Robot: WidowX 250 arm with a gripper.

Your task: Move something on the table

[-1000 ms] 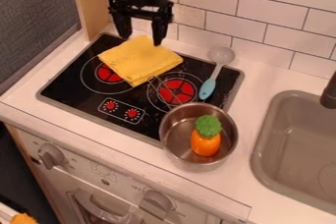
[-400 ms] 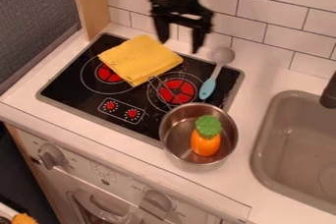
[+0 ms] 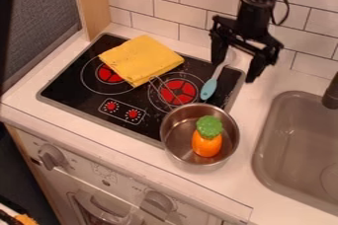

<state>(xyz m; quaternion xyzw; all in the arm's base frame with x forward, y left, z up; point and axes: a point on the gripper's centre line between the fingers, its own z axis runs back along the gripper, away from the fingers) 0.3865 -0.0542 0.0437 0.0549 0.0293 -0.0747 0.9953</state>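
The black gripper point(image 3: 233, 73) is open at the upper right, above the back right corner of the stove, with nothing between its fingers. Below it, a spoon point(image 3: 210, 87) with a blue end lies across the stove's right part, its pale end partly hidden behind the gripper. A folded yellow cloth point(image 3: 142, 60) rests on the back left of the stove. In front stands a metal pot point(image 3: 173, 131), holding an orange toy vegetable point(image 3: 206, 145) with a green top point(image 3: 209, 126).
The black stove top point(image 3: 72, 87) has red burners and sits in a white counter point(image 3: 264, 83). A grey sink point(image 3: 277, 135) with a dark faucet point(image 3: 332, 93) lies at the right. A tiled wall point(image 3: 198, 2) rises behind, and a wooden post point(image 3: 89, 2) stands at the back left.
The gripper has moved right, from above the yellow cloth to above the spoon's pale end. The cloth, spoon, pot and toy vegetable have stayed in place.
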